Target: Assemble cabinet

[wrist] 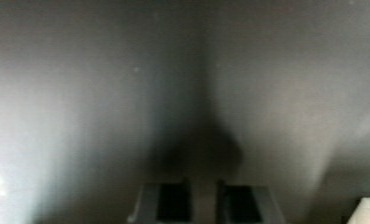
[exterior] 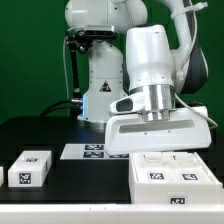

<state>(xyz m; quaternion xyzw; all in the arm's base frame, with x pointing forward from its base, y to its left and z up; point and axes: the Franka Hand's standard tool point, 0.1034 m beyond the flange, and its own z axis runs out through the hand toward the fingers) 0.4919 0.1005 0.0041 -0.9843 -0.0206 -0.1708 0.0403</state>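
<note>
Gripper: my gripper (wrist: 205, 200) is low behind the cabinet's far edge. In the exterior view the cabinet hides the tips.
Grip state: in the wrist view the two dark fingertips (wrist: 166, 203) stand close together with only a thin pale strip between them. It is too blurred for me to tell whether they are closed on something or on nothing.
Cabinet, place: the cabinet (exterior: 172, 172) sits on the black worktop (exterior: 90, 188), at the exterior view's lower right, just in front of my gripper, toward the camera.
Key relation: it lies beside my gripper, on the side nearer the exterior camera. Its long side runs across the exterior view, left to right, and my hand's broad bar lies parallel to it. I judge the coming move is vertical, not a reach.
Cabinet, look: white, boxy, built of panels. The top face carries two black-and-white square tags side by side. The wrist view shows smooth grey surface, very close, and a white corner at lower right.
Nearby: a small white tagged block (exterior: 32, 168) lies well apart, toward the exterior view's left. The marker board (exterior: 95, 151) lies flat between block and cabinet.
Risk: my guess is that a poor hold on a panel edge could tilt the body when I lift.
</note>
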